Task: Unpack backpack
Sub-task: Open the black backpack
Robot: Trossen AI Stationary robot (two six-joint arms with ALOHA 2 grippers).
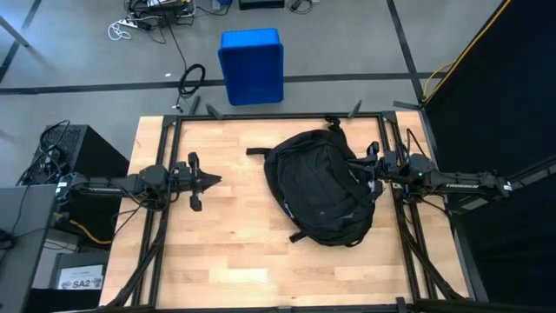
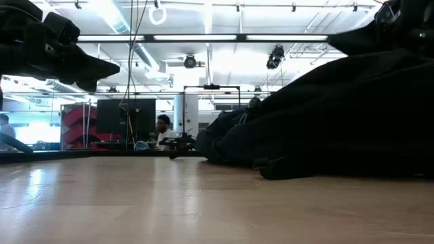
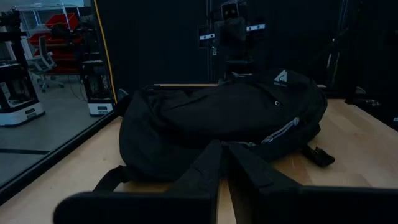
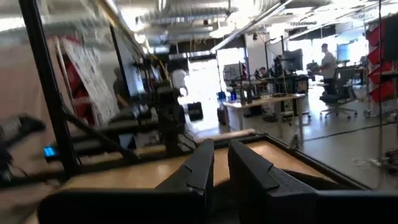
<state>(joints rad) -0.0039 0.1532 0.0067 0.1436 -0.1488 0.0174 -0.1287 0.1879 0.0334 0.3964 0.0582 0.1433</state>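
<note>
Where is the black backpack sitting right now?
From above, the backpack lies on the right half of the wooden table, right beside the right gripper at its right edge, and well apart from the left gripper.

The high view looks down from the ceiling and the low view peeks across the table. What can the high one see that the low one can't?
Only the high view shows the blue bin on the floor and the cables beside it. Only the low view shows the ceiling lights and a person seated far behind the table. Both show the black backpack lying on the wooden table, and the left gripper, shut, apart from it.
</note>
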